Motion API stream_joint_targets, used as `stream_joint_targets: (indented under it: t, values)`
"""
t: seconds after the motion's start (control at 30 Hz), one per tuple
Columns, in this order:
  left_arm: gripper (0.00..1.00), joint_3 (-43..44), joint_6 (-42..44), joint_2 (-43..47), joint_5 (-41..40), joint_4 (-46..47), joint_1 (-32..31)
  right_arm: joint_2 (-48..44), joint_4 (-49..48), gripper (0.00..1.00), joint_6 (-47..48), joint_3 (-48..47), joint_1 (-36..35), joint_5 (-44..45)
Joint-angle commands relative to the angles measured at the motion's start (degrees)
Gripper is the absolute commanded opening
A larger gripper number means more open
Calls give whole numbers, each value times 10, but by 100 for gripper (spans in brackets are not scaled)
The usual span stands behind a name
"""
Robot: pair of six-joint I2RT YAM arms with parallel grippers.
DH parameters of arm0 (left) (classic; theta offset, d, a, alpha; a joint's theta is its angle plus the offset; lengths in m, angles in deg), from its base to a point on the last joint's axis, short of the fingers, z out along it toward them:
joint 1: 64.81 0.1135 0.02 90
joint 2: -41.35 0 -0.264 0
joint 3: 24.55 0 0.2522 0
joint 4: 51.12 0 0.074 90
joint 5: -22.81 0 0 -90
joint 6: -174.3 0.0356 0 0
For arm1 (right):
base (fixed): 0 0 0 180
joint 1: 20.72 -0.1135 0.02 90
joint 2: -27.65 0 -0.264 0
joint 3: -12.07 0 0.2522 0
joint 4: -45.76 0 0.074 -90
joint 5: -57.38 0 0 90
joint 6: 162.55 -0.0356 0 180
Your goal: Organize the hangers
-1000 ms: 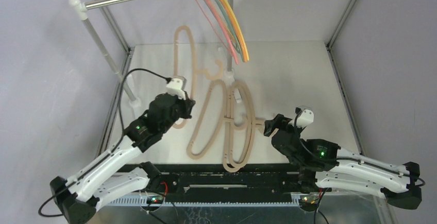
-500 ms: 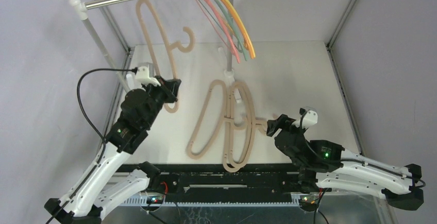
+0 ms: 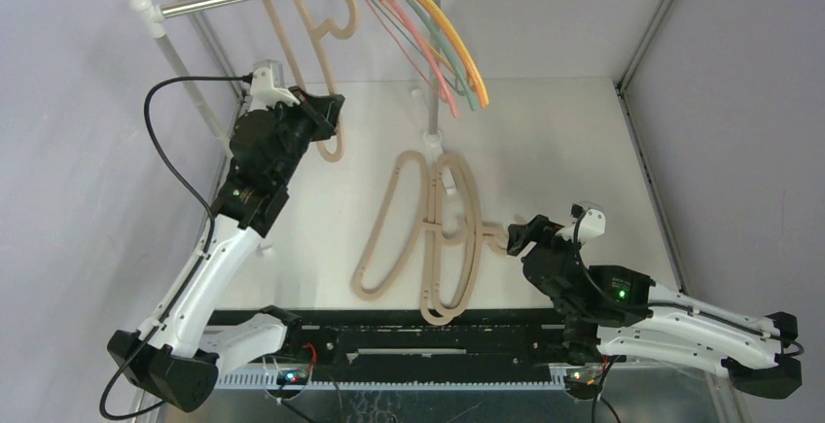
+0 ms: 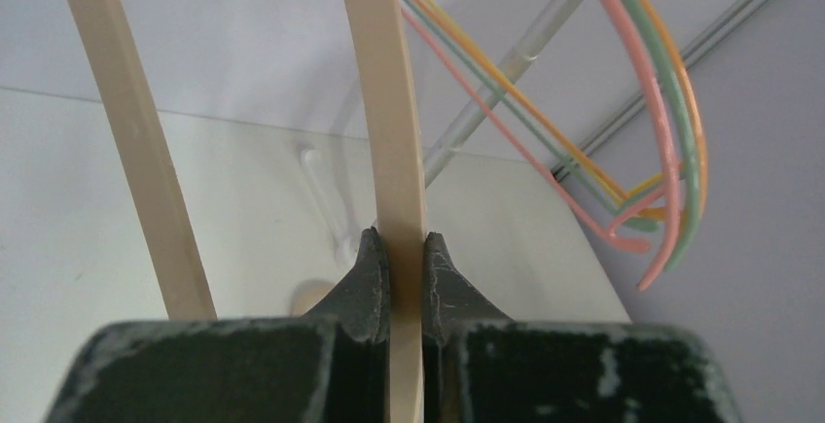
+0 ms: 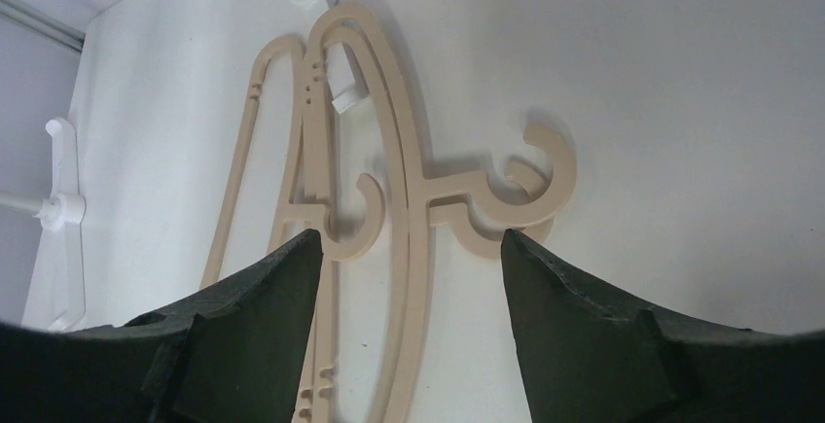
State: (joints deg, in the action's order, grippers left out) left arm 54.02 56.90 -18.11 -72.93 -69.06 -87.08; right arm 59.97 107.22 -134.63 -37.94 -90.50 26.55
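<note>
Up at the silver rail [image 3: 214, 1], just left of the thin coloured hangers [image 4: 681, 151] that hung from it, the left claw [image 4: 399, 258] was closed tightly on one bar of a tan hanger [image 4: 385, 102] and held it raised; whether its hook sat on the rail, I cannot tell. Well below the rail, three more tan hangers [image 5: 418, 209] lay flat on the tabletop [image 3: 564, 141], overlapping. Beside their hooks the right claw [image 5: 407, 243] stood wide, holding nothing
</note>
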Motion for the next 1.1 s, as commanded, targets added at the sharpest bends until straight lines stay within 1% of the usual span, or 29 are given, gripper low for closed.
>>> stream_joint_targets:
  t: [0.0, 0.17, 0.47, 0.6, 0.9, 1.07]
  values:
    - [0, 49, -20, -12, 37, 67, 5, 4, 6, 76, -4, -13, 3, 19]
    - [0, 64, -40, -44, 51, 87, 11, 8, 8, 76, -3, -13, 12, 18]
    - [0, 112, -72, -107, 47, 93, 16, 6, 8, 76, 11, -13, 33, 11]
    - [0, 127, -97, -132, 56, 115, 17, 10, 11, 77, 12, -11, 42, 6]
    - [0, 162, -141, -185, 54, 109, 16, 3, 14, 77, 15, -4, 55, -3]
    - [5, 185, -155, -216, 56, 108, 16, -2, 16, 77, 18, 0, 60, -5]
